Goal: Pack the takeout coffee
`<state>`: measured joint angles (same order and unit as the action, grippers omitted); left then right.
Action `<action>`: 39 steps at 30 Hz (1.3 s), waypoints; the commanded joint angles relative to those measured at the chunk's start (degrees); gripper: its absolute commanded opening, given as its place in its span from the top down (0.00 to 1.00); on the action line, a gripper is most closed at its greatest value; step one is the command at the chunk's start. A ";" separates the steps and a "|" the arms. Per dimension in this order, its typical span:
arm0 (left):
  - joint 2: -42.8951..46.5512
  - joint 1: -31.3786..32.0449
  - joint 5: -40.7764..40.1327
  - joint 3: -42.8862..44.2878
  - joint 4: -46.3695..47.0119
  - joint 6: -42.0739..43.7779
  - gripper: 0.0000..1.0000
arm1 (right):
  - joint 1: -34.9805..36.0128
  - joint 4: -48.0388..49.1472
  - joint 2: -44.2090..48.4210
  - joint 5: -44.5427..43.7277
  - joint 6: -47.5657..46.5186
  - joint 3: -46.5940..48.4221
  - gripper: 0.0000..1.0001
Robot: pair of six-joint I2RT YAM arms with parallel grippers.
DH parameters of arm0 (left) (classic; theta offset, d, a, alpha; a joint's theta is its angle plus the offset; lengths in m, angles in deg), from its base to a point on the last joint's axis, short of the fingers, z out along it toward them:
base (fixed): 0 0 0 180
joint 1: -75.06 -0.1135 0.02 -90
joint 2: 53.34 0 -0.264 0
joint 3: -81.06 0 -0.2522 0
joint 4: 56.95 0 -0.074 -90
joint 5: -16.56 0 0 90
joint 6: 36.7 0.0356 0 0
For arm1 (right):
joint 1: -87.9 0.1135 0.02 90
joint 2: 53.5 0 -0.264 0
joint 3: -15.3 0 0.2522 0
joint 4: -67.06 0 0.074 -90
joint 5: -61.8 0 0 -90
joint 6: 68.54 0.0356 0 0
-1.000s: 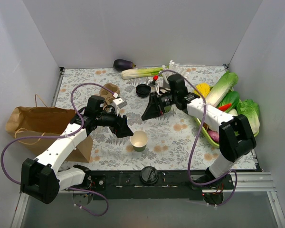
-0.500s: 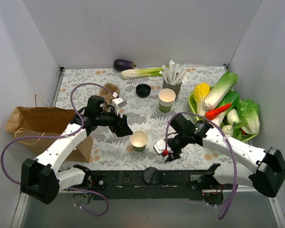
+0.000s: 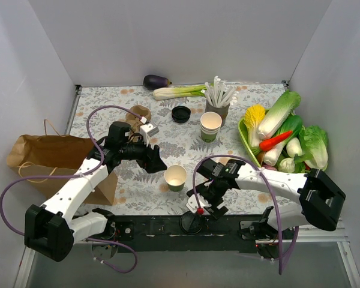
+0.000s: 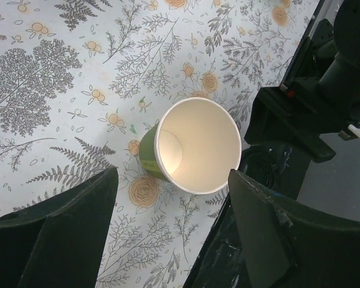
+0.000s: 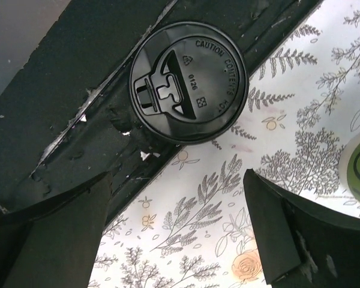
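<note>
Hovering wide open, the right gripper [image 5: 175,180] has the black lid [image 5: 188,82] just ahead of its fingertips, lying across the table [image 5: 276,120] edge and black rail [image 5: 66,108]; the left gripper [image 4: 171,177], also spread, hangs over the lidless paper cup [image 4: 195,147], framed between its fingers

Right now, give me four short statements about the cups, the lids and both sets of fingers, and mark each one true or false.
1. The cup below the left fingers has no lid. True.
2. The right fingers are shut on the black lid. False: they stand open above it, and it lies loose at the near edge of the table.
3. A stack of cups stands next to the stick holder. True.
4. The paper bag lies among the vegetables. False: the bag is on the left side, the vegetables on the right.
</note>
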<state>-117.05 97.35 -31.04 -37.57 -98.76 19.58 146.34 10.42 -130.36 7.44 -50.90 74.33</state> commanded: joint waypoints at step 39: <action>8.33 -1.89 -1.08 -2.70 3.44 -2.06 0.24 | 12.58 -3.01 -18.06 -1.71 -6.30 13.61 0.02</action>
<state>-110.95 96.08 -32.14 -39.80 -96.27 17.53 157.86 8.87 -147.65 4.97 -56.56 85.63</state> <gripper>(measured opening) 0.753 0.981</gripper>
